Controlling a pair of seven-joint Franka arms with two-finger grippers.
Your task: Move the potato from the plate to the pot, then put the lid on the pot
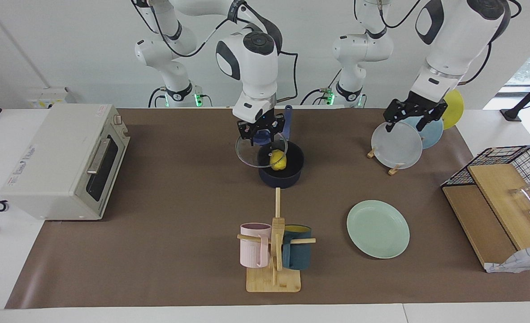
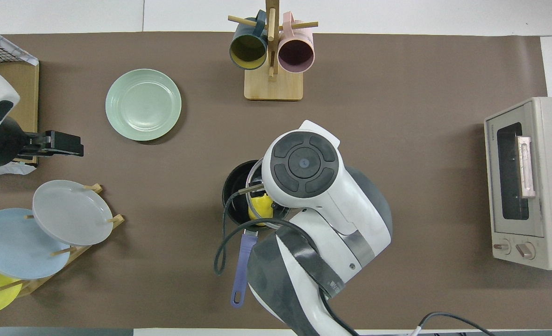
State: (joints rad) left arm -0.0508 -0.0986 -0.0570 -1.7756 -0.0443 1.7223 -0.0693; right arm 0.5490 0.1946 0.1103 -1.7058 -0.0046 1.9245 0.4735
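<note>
The yellow potato (image 1: 277, 160) lies inside the dark navy pot (image 1: 283, 179), whose blue handle (image 1: 288, 120) points toward the robots. My right gripper (image 1: 261, 137) is shut on the blue knob of the clear glass lid (image 1: 249, 155). It holds the lid tilted just above the pot's rim, offset toward the right arm's end of the table. In the overhead view the right arm's hand covers that gripper; the potato (image 2: 260, 206), the pot (image 2: 233, 185) and part of the lid's rim (image 2: 249, 196) show beside it. The mint-green plate (image 1: 378, 229) is bare. My left gripper (image 1: 406, 123) is moving, open, above the table between the plate rack and the wire basket.
A toaster oven (image 1: 65, 161) stands at the right arm's end. A wooden mug tree (image 1: 274, 251) with a pink and a teal mug stands farther from the robots than the pot. A rack of upright plates (image 1: 397, 146) and a wire basket (image 1: 507, 179) are at the left arm's end.
</note>
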